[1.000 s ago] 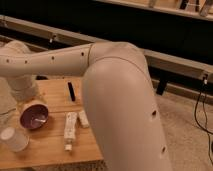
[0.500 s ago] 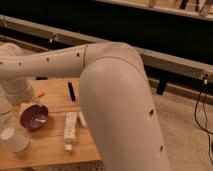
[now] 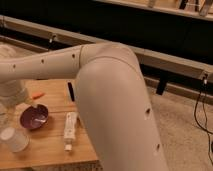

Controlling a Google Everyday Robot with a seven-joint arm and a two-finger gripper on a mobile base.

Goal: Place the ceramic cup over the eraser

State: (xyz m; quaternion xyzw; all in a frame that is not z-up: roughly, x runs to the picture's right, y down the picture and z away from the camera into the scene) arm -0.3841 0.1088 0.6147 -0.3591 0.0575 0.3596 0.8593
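At desk's (image 3: 50, 150) front-left corner: ceramic cup (image 3: 14, 139), small, white, tapered, no handle. Gripper (image 3: 6, 111) hangs high above the table; can't tell if open/closed.

Wood tbl (image 3: 50, 146), glossy bowl (image 3: 34, 116), matt cup (image 3: 14, 139); gripper (image 3: 7, 102) far left.

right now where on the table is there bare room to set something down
Bare: front edge between ceramic cup and white tube; back, between orange item and black marker. Crowded left: cup and purple bowl close together.
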